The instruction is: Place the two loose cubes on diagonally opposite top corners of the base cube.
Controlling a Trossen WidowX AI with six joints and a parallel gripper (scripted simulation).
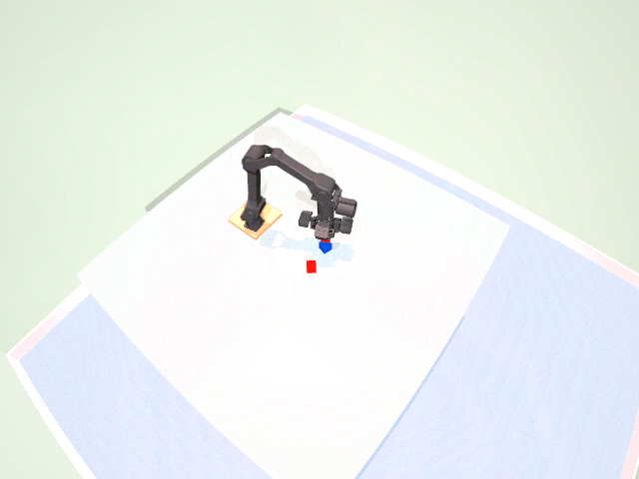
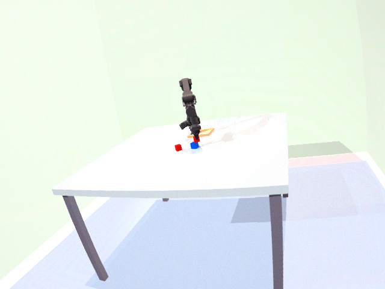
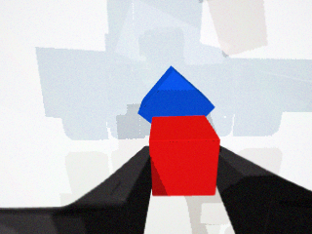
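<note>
Your gripper (image 3: 182, 161) is clamped partway shut on a red cube (image 3: 184, 155), held just above the blue base cube (image 3: 175, 95), which sits corner-on in the wrist view. The second red cube (image 1: 311, 265) lies on the table (image 2: 217, 174), near the base.

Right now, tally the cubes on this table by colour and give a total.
Red cubes: 2, one clamped in the gripper as the held red cube, one loose red cube on the white table.
Blue base cube: 1.
Total: 3.
</note>
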